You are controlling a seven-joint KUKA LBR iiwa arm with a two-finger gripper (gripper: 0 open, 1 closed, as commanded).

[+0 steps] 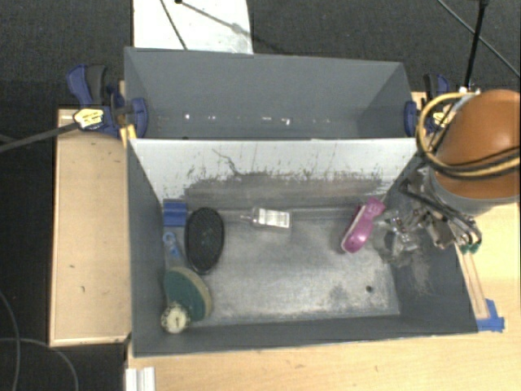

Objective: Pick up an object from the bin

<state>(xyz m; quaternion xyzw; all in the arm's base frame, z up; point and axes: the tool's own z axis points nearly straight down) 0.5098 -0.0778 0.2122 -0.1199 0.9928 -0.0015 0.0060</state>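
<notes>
The arm (476, 149) reaches in at the right of the bin (269, 96). Its jaws hang low by the right wall, just beside a pink-purple oblong thing (358, 226) on the floor. Released or clenched, I cannot tell. Well apart, at the left, lie a black oval (203, 239) and a green disc (186, 290).

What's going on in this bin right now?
The arm reaches in from the right, and its hand is low at the right side of the grey bin, close beside a pink oblong thing that lies tilted on the floor near the back wall. Nothing looks lifted yet. A small silvery piece sits mid-bin. A black oval thing, a blue piece and a green disc lie along the left side, well away from the hand.
</notes>
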